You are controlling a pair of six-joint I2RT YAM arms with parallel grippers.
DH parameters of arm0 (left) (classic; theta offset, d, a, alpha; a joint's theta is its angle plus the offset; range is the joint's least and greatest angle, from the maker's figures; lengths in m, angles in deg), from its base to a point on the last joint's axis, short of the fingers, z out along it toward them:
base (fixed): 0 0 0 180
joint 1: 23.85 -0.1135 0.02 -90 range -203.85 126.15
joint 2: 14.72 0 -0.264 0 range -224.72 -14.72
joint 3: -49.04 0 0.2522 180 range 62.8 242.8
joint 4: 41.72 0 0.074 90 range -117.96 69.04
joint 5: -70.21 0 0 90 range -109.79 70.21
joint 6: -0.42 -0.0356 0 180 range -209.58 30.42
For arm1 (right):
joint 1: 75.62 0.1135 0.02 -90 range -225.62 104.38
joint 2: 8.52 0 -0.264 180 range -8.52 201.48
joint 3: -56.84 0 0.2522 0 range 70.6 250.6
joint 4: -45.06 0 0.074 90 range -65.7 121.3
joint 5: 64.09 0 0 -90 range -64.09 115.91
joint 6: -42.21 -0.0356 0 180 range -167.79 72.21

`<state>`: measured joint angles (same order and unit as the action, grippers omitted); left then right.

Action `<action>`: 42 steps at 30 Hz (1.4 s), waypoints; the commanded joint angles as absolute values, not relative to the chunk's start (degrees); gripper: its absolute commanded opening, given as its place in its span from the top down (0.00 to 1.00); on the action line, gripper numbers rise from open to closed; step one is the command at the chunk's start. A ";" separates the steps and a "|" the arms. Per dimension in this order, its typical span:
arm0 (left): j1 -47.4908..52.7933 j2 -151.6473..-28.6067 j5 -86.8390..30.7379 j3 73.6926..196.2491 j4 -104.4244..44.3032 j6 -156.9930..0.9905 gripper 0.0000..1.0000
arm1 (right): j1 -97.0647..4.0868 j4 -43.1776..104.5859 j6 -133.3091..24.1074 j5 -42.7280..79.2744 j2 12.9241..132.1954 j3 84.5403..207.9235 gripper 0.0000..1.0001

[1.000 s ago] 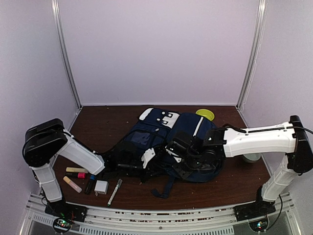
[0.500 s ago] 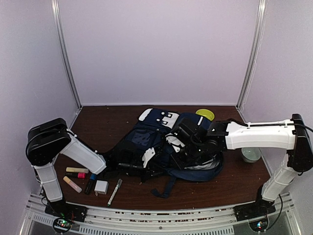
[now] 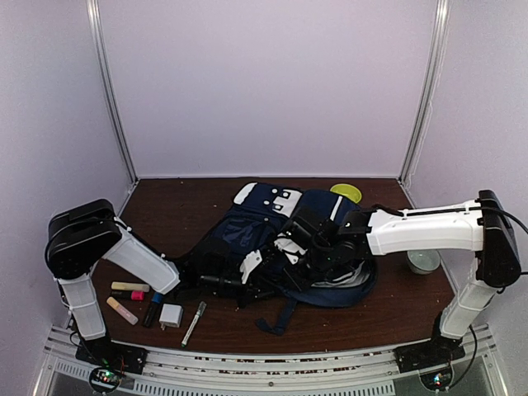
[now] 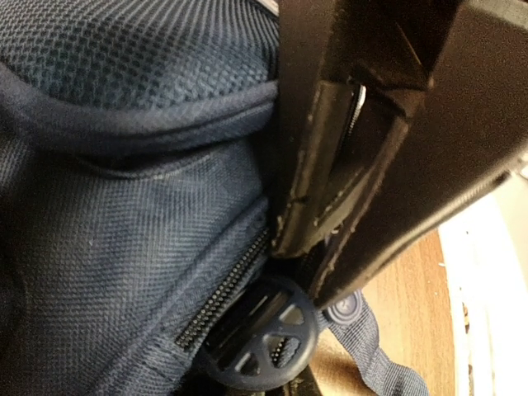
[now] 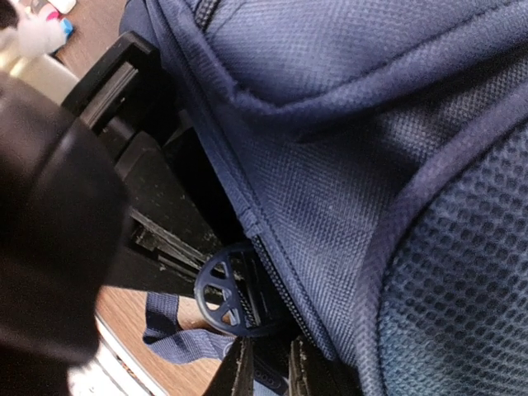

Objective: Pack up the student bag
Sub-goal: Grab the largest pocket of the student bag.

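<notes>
The student bag lies flat in the middle of the counter, the biggest thing on it. Its white dotted patch is at the far end, toward the back wall. The length seems to slant from there toward the near right, though both arms cover much of it. A loose strap trails toward the near edge. Nothing inside the bag can be seen from here.

Just beyond the bag's far right corner sits a shallow yellow-green dish. A pale cup stands to the right of the bag, and I cannot tell what is in either. A few markers, a white cube and a pen lie loose on the near left, outside any container.

The left gripper has its jaws pressed together at the zipper seam, just above a round zipper pull. I cannot tell whether they pinch any fabric. The right gripper sits close beside that pull with its jaws only a sliver apart. I cannot tell whether they have hold of anything.
</notes>
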<state>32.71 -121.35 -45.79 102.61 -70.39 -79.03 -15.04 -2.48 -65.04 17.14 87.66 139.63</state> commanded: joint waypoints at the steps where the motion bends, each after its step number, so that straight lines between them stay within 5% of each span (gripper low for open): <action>1: 32.37 -121.16 -49.58 104.14 -77.65 -77.63 1.00 | -14.39 -9.97 -59.18 18.30 86.88 137.76 0.83; 8: 32.05 -121.18 -49.10 104.38 -77.02 -77.84 1.00 | -14.52 -21.32 -54.61 24.51 81.16 136.64 0.83; 17: 32.09 -121.61 -47.14 105.63 -75.00 -77.92 1.00 | -14.41 -21.84 -67.30 24.53 73.17 141.63 0.83; 25: 33.81 -120.28 -39.36 106.73 -70.98 -79.09 1.00 | -9.40 -10.72 -98.76 32.13 67.14 135.27 0.63; 31: 34.31 -120.54 -38.66 106.57 -71.07 -79.79 1.00 | -5.39 -14.30 -116.33 38.95 74.08 138.22 0.57; 42: 34.42 -120.63 -40.18 105.62 -72.52 -80.04 1.00 | -2.66 -17.32 -122.92 40.50 87.32 146.23 0.53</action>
